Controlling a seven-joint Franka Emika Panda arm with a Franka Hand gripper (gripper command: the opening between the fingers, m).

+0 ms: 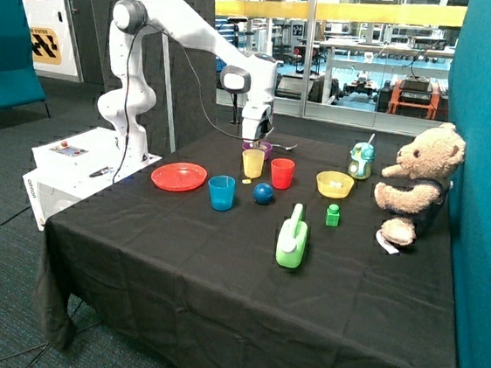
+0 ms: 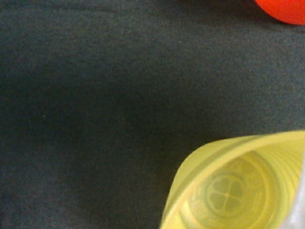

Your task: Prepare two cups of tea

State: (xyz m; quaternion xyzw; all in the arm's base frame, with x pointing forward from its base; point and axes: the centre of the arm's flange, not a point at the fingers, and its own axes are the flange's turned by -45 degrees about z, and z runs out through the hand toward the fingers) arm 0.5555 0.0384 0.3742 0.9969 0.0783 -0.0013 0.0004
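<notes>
Outside view: gripper [image 1: 254,141] hangs just above the yellow cup [image 1: 252,163] at frame centre — finger state I cannot tell; blue cup [image 1: 221,192] stands lower left of it. Wrist view: yellow cup [image 2: 238,186] looks empty, lower right.

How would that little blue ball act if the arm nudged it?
The blue ball would likely roll: it is round and sits loose on the flat black cloth. It might bump the blue cup or red cup nearby. It looks small, so probably light.
</notes>
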